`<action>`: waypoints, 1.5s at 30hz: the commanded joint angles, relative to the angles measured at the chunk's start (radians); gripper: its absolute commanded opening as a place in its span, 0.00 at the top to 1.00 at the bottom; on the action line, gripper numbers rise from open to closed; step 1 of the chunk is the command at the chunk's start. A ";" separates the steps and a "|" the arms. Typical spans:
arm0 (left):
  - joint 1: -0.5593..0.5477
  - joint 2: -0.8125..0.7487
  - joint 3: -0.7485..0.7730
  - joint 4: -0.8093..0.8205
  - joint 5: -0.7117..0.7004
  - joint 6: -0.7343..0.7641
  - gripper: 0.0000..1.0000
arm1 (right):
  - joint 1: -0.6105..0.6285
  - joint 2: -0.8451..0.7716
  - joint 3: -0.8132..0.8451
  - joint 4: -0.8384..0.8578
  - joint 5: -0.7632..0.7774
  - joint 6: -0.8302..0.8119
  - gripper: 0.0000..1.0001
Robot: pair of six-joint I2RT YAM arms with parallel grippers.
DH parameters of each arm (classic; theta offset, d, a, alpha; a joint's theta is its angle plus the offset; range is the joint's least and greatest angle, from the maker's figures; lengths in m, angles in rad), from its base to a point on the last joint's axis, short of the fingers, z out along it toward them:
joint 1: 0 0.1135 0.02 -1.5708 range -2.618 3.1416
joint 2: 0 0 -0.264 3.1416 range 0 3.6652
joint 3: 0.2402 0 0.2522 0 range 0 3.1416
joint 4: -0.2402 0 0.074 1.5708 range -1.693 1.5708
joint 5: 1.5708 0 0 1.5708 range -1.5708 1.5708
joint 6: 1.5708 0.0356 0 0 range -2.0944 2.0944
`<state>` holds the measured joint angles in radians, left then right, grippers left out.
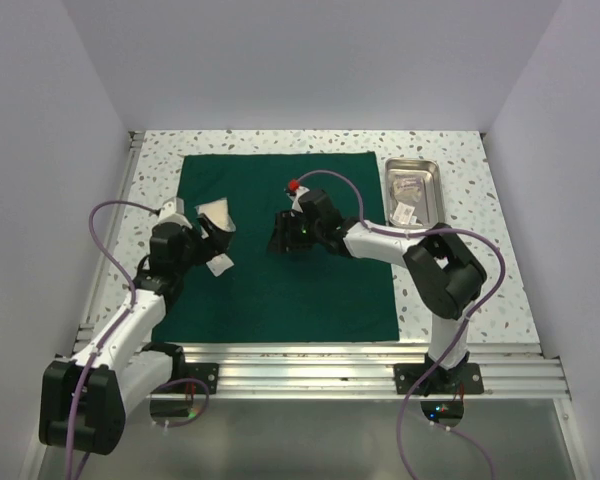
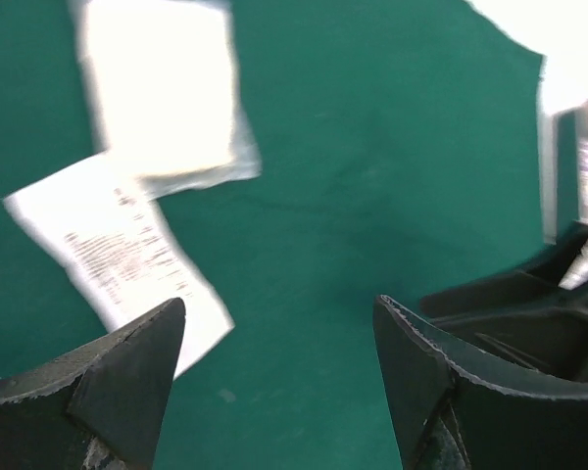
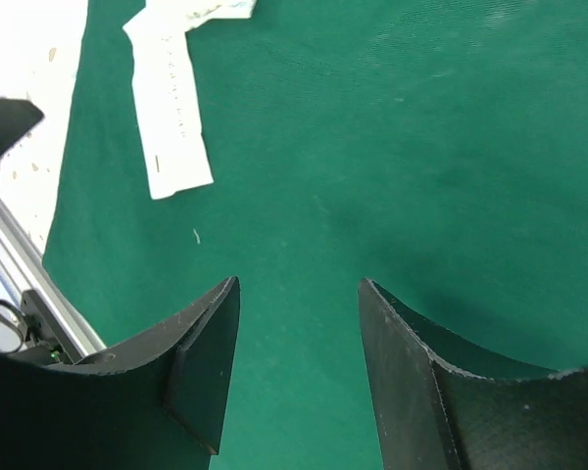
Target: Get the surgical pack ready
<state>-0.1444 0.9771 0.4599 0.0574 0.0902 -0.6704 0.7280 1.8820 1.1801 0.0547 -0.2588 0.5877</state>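
Left jaws hang released over the surgical pack (image 1: 280,300) (green sheet, spread flat on the surface (image 1: 160,160)), with white packets (image 1: 218,213) near its 9 o'clock edge. Right jaws released too, empty, mid-sheet. Steel tray (image 1: 413,161) sits at 2 o'clock.

A big dark green cloth (image 1: 280,295) is lying spread flat on the speckled table (image 1: 465,250). The left gripper (image 1: 210,238) is hanging over the cloth's left edge, with one white packet (image 1: 218,211) lying just beyond it and a white slip (image 1: 221,264) lying just nearer. The right gripper (image 1: 283,232) is reaching in over the middle of the cloth, with a small red thing (image 1: 293,186) showing just beyond it. A shiny steel tray (image 1: 412,162) is sitting beside the cloth's far right corner, holding small packets (image 1: 408,200).
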 commanded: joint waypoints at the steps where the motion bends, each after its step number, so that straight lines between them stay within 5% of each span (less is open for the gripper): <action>1: 0.026 -0.003 -0.023 -0.128 -0.113 -0.001 0.19 | 0.004 0.020 0.058 0.059 -0.010 0.030 0.45; 11: 0.057 0.084 -0.099 -0.073 -0.135 -0.084 0.25 | 0.010 0.016 0.041 0.054 0.030 0.032 0.45; 18: 0.068 0.219 -0.104 0.119 -0.095 -0.058 0.33 | 0.011 0.020 0.050 0.043 0.033 0.021 0.45; 21: 0.068 0.273 -0.101 0.186 -0.061 -0.055 0.47 | 0.010 0.022 0.056 0.036 0.035 0.015 0.45; 25: 0.068 0.340 -0.089 0.252 -0.047 -0.037 0.90 | 0.010 0.019 0.065 0.017 0.036 0.004 0.46; 27: 0.068 0.357 -0.073 0.262 -0.032 -0.015 1.00 | 0.008 0.022 0.075 0.014 0.035 0.001 0.46; 36: 0.039 0.399 -0.072 0.547 0.318 -0.006 1.00 | -0.127 -0.004 0.015 0.068 -0.106 0.050 0.46; 45: -0.139 0.606 0.034 0.644 0.373 -0.023 1.00 | -0.171 0.072 -0.016 0.166 -0.275 0.118 0.39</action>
<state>-0.2565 1.5494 0.4316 0.6003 0.4061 -0.6891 0.5159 1.9194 1.1736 0.1379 -0.4232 0.6533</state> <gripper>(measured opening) 0.005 0.600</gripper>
